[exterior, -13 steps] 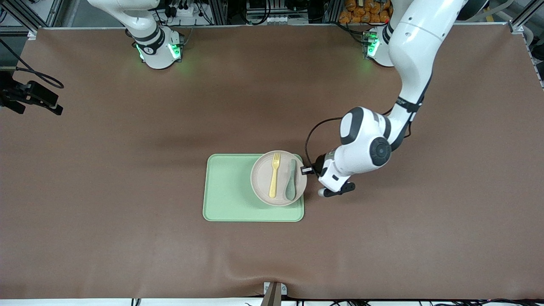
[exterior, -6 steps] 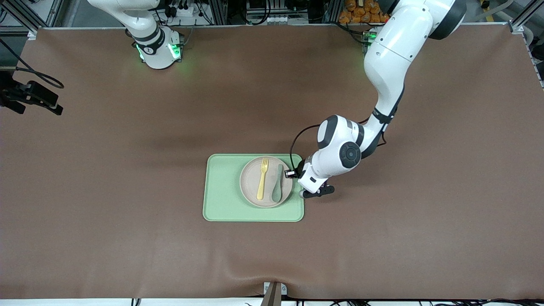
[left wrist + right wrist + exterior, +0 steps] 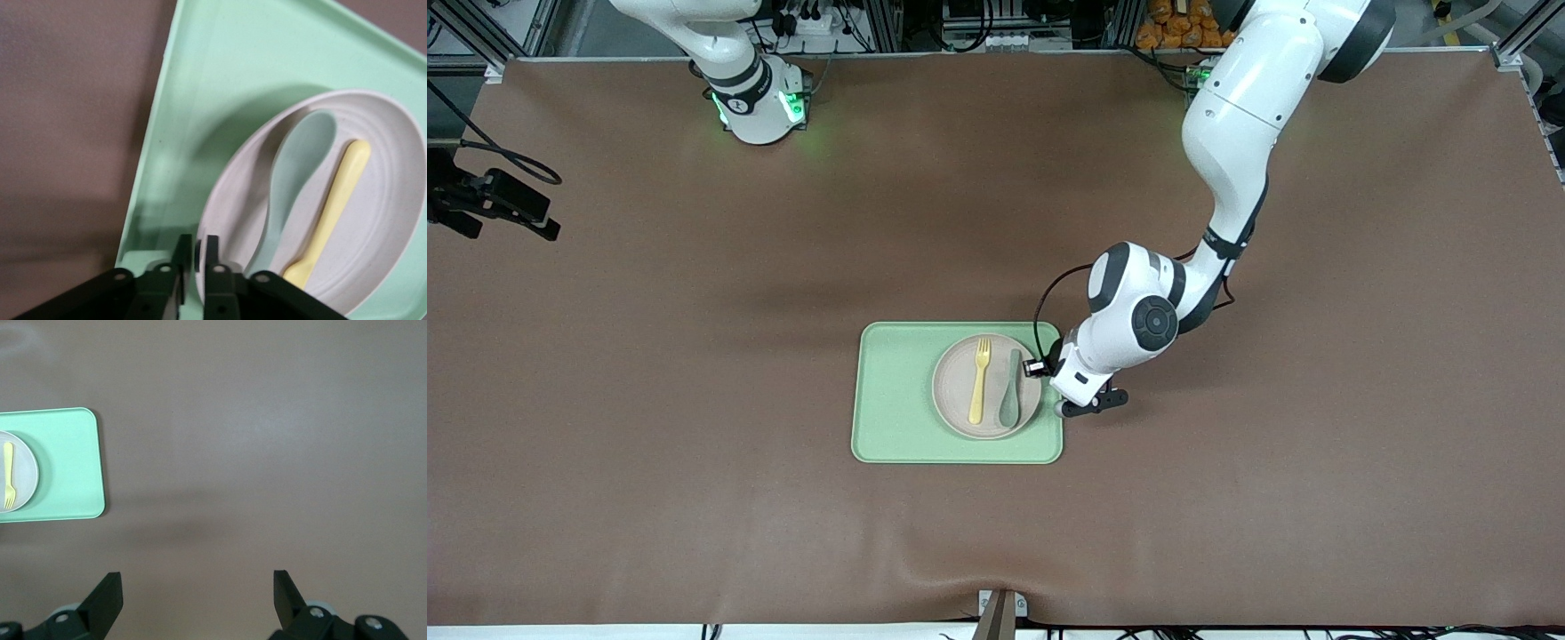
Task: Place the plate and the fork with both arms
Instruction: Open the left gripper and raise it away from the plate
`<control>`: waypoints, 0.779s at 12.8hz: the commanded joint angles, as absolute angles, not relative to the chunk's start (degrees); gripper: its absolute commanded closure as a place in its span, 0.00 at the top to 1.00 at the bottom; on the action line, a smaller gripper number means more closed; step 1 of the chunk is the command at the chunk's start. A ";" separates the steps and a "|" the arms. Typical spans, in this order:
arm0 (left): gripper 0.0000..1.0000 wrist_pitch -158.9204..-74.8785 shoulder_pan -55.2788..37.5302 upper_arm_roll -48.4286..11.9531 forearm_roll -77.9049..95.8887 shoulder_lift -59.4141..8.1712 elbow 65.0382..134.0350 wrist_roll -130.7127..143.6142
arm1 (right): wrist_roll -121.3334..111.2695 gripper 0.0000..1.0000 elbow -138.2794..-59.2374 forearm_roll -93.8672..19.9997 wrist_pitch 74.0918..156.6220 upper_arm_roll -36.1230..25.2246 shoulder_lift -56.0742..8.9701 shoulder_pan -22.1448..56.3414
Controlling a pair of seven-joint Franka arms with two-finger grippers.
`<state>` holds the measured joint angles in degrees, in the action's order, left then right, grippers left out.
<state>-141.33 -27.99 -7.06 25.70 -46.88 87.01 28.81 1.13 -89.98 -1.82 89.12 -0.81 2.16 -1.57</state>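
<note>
The round pale plate [image 3: 956, 396] lies on the light green tray [image 3: 894, 396], at the tray's end toward the left arm. On the plate the yellow fork [image 3: 979, 382] rests beside a grey-green spoon [image 3: 1010, 388]. My left gripper [image 3: 1048, 384] is low at the plate's edge. In the left wrist view the left gripper [image 3: 199, 243] has its jaws almost together on the rim of the plate [image 3: 387, 220], close to the spoon [image 3: 293, 180] and fork [image 3: 333, 207]. My right gripper [image 3: 197, 583] is open and holds nothing. It waits high over bare table, with the tray [image 3: 67, 467] far off.
Brown table covering runs all around the tray. My black right gripper is high above the table near the table's edge toward the right arm's end. The right arm's base [image 3: 756, 98] stands at the table's edge farthest from the front camera.
My left arm has carried the plate with fork and spoon farther onto the tray, toward the right arm's end. Over the last half second the plate has barely moved. The right arm stayed still.
</note>
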 commanded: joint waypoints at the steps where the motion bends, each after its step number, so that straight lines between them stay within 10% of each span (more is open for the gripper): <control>1: 1.00 -140.98 -28.83 -6.07 23.56 -44.22 86.22 32.34 | 1.58 1.00 -89.56 -3.07 88.68 -1.31 2.20 -1.85; 10: 1.00 -114.38 -23.48 -1.93 6.98 -25.86 86.22 32.08 | 0.10 1.00 -89.39 -3.34 89.03 -1.23 0.80 -0.18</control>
